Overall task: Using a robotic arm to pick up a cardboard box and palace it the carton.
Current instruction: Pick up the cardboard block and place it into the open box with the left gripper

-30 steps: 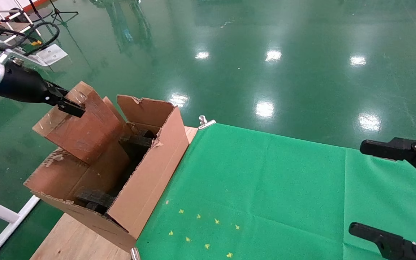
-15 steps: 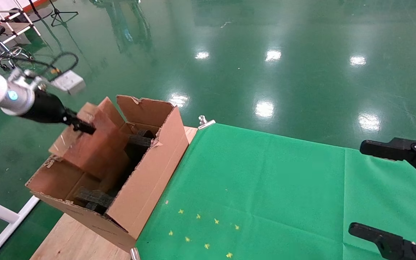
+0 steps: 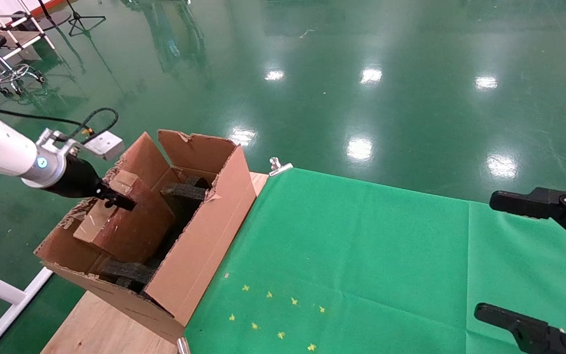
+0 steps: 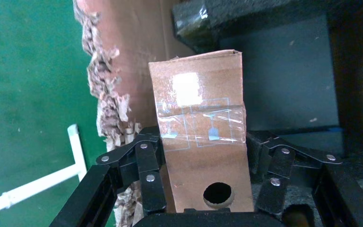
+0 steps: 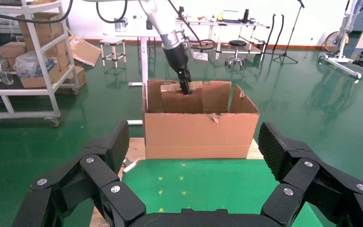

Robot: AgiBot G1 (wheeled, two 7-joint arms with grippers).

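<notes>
My left gripper (image 3: 116, 200) grips the cardboard box (image 3: 126, 223), tilted and half inside the carton (image 3: 204, 231) at the worktop's left edge. Placing step: I judge it needs lowering between the foam, then release. My right gripper (image 3: 543, 260) hangs open, parked.

Left arm (image 3: 3, 152) lower than second ago, swung down toward carton (image 3: 204, 236). Left gripper (image 3: 116, 200), still clamped on box (image 3: 126, 223), dropped from above carton's rear flap to level with its ragged rim. Box, earlier raised clear above carton and tilted, now sunk partway inside, beside foam (image 3: 184, 192). Grey module (image 3: 106, 144) and cable (image 3: 97, 118) now close by carton's rear flap.
</notes>
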